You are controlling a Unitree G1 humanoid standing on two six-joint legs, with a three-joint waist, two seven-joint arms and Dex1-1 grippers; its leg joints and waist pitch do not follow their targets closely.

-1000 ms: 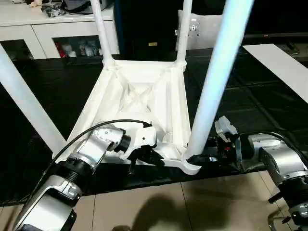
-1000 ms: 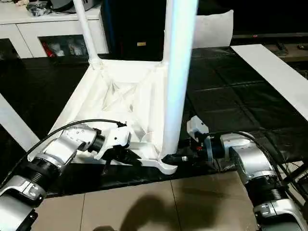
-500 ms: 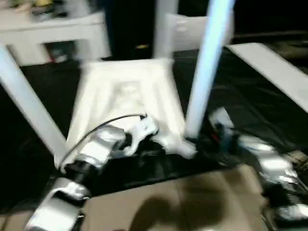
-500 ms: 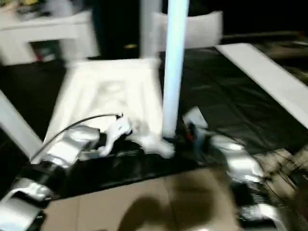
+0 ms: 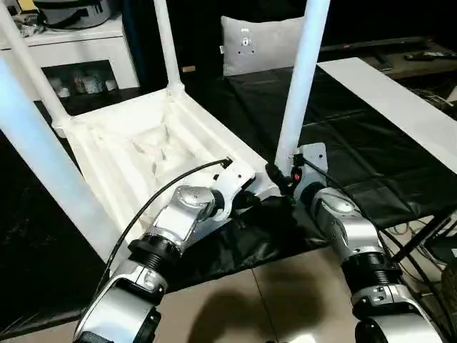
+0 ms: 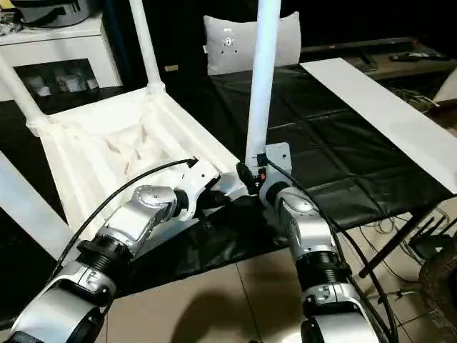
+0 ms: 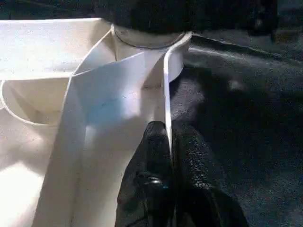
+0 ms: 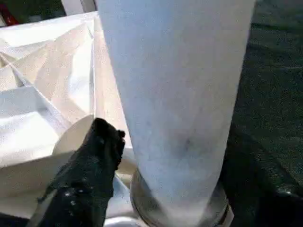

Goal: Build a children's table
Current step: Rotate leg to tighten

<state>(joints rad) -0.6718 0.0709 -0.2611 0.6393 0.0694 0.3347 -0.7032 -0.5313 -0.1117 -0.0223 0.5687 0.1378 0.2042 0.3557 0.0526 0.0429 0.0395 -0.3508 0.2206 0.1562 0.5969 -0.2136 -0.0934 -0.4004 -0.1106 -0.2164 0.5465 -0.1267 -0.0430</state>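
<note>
Black sheet below: your left tool [image 7: 170,156] pinches the tabletop [image 5: 136,153] rim; right tool [image 8: 161,156] probably brackets the leg [image 8: 175,94]. Next, seat it.

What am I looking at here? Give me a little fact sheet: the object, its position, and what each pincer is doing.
Object: white children's table, four legs fitted
Position: upside down on black sheet, legs pointing up
Left pincer: shut on the thin edge of the table's rim near a corner socket
Right pincer: fingers either side of the nearest leg, just above its socket
Background: grey cushion, white cabinet
</note>
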